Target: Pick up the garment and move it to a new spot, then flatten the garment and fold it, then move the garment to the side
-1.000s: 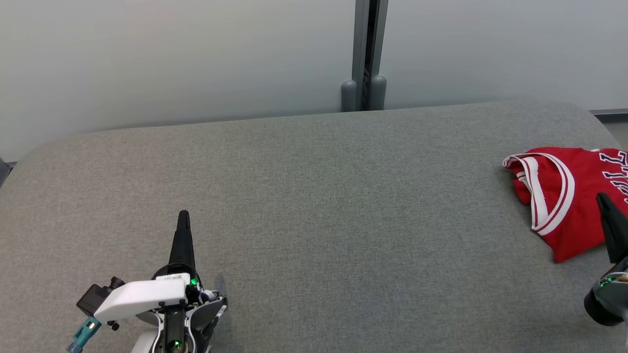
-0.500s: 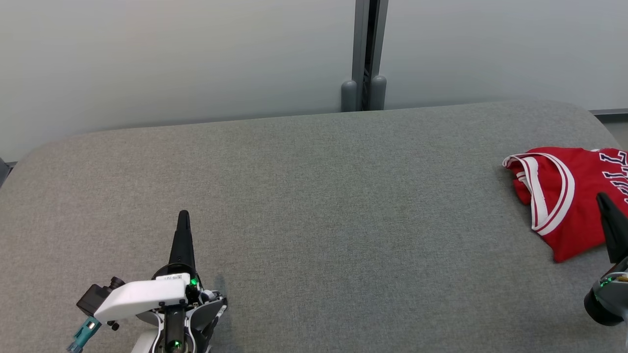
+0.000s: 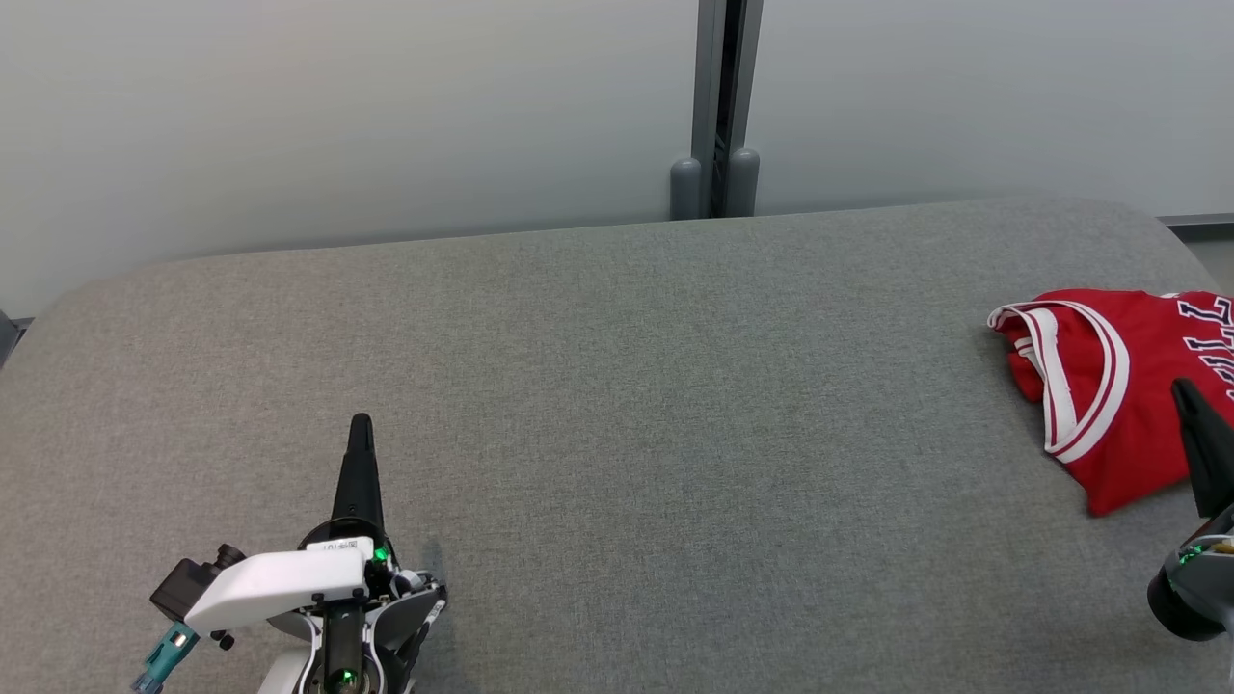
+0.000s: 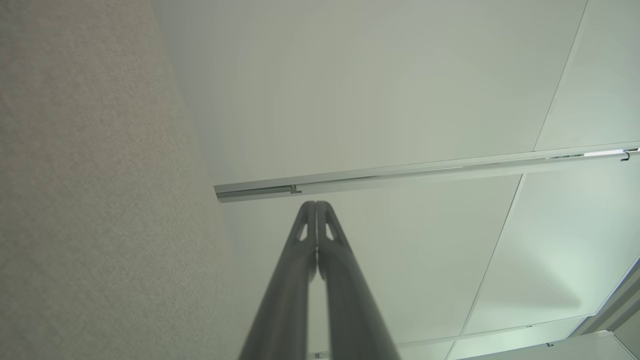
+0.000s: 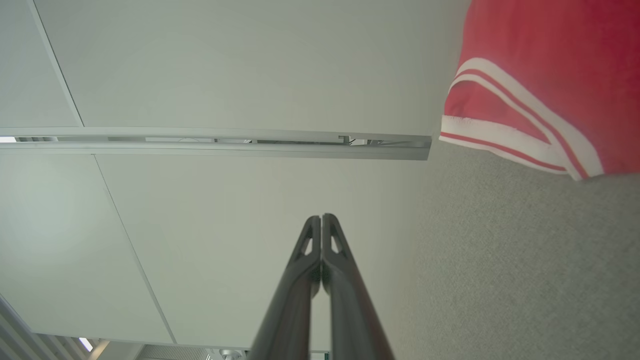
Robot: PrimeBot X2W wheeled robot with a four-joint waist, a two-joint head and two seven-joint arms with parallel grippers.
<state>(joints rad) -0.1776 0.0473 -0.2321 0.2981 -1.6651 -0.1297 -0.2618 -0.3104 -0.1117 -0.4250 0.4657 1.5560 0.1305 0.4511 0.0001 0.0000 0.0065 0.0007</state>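
Head view: red white-trimmed fabric jersey [image 3: 1109,405] lies compact at three o'clock on the grey fabric-covered table [image 3: 617,386].
My left pincer [image 3: 361,424] at seven o'clock and right pincer [image 3: 1182,387] at four, near the jersey, are pressed together, empty. Left wrist view: tips touching. Right wrist view: jersey at one o'clock. Fits a heap awaiting pickup or a fold set aside; any grasp should pinch a hem cleanly.
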